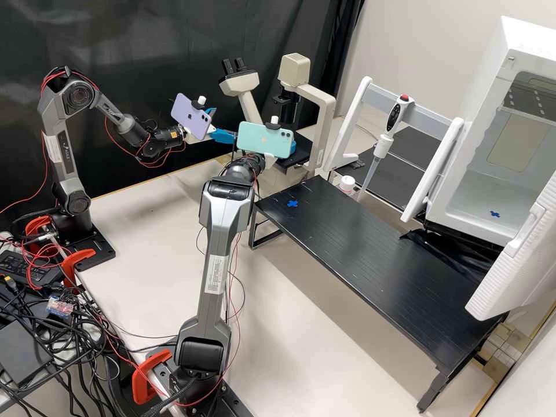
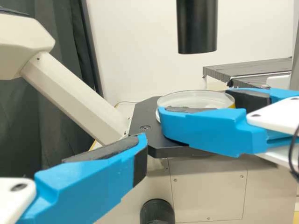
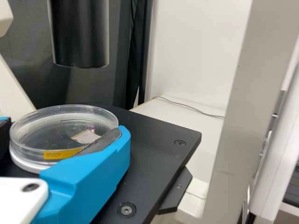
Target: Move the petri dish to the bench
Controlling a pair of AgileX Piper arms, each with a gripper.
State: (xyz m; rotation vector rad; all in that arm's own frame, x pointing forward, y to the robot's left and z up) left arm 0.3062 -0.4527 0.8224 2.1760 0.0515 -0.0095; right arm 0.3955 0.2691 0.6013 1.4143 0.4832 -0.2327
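In the high view my left gripper [image 1: 225,124] is open at the microscope's near side, its fingers apart. In the left wrist view one finger of my left gripper [image 2: 93,172] stands a little way off the stage, holding nothing. My right gripper [image 1: 293,145] is at the microscope stage, partly behind its phone. The right wrist view has my right gripper [image 3: 65,129] shut on the clear petri dish [image 3: 56,112], a pad at either side. In the left wrist view the dish [image 2: 196,97] is level over the black stage [image 2: 140,123]; whether it touches is unclear.
The microscope's beige frame [image 1: 328,116] rises beside the right gripper, with a black lens barrel [image 2: 197,28] above the dish. The low black bench [image 1: 370,255] bears a blue cross mark [image 1: 292,204]. Behind it stand a pipette [image 1: 384,142] and an open white cabinet [image 1: 524,35].
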